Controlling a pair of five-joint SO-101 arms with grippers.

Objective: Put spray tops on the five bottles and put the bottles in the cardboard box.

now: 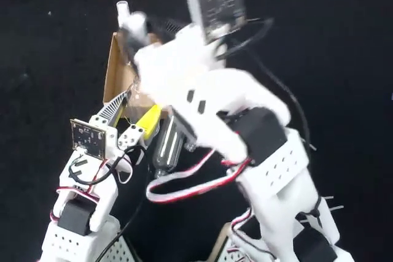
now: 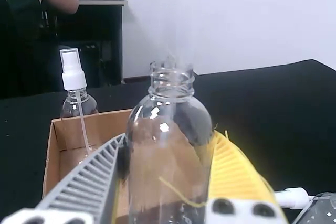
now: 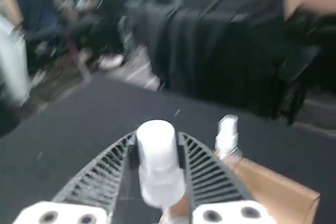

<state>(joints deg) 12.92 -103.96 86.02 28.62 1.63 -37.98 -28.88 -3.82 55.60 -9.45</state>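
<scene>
My left gripper point(image 2: 163, 192) is shut on an upright clear bottle point(image 2: 165, 145) with an open neck, held between a grey finger and a yellow finger. In the high view the left gripper point(image 1: 132, 111) sits at the near edge of the cardboard box point(image 1: 113, 72). Above the box, my right gripper point(image 3: 157, 182) is shut on a white spray top point(image 3: 157, 163); from overhead the same spray top point(image 1: 136, 26) shows there. A bottle fitted with a spray top point(image 2: 73, 90) stands inside the box point(image 2: 52, 145).
Another clear bottle point(image 1: 167, 145) lies on the black table just right of the left gripper, under the right arm. A white spray top point(image 2: 294, 198) lies near it. The right arm spans the table's middle.
</scene>
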